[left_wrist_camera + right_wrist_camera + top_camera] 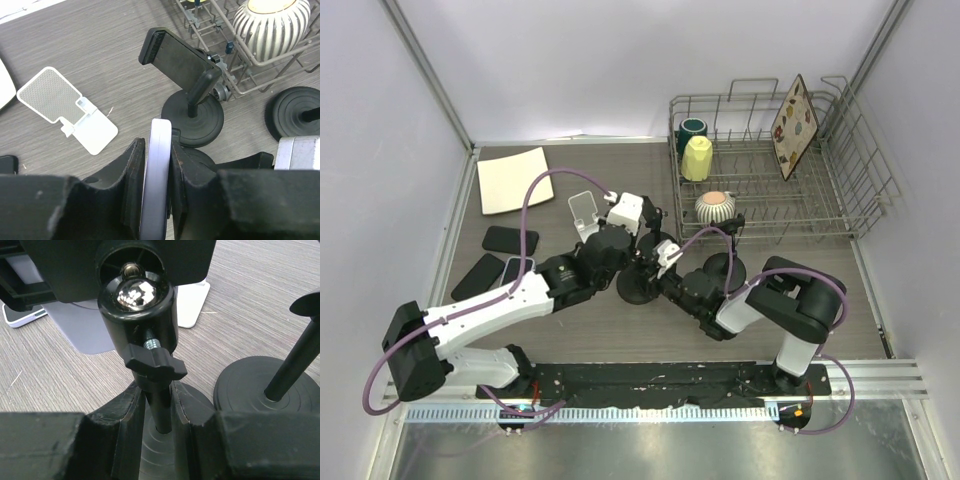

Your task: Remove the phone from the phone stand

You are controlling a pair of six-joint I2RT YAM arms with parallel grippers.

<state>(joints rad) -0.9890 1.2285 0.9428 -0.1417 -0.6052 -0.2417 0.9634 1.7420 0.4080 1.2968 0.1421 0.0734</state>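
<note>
Between the left gripper's (pixel 157 150) pads sits the phone (pixel 159 131), seen edge-on, its pale rim standing upright. Both fingers (pixel 131 165) press flat against its faces, so this claw is clenched on the phone. Pinching the broad faces, not the thin edges, likely gives a firm hold for drawing it out.

Just below and right of that grip, the right gripper (pixel 159 400) is clamped around the thin black post of the phone stand (pixel 137 295), beneath the ball joint and its thumb screw (pixel 155 365). That hold seems meant to pin the stand down while the other arm pulls. Whether the phone has left the cradle I cannot tell.

Ahead of the left claw stands a second black stand (pixel 192 117), its cradle tilted and bare. Further left, a white folding stand (pixel 65 107) lies on the table (pixel 100 50). Beyond on the right, a dish rack (pixel 235 75) holds a striped bowl (pixel 272 25). Beside the right claw is another round base (pixel 260 385), close enough to snag.
</note>
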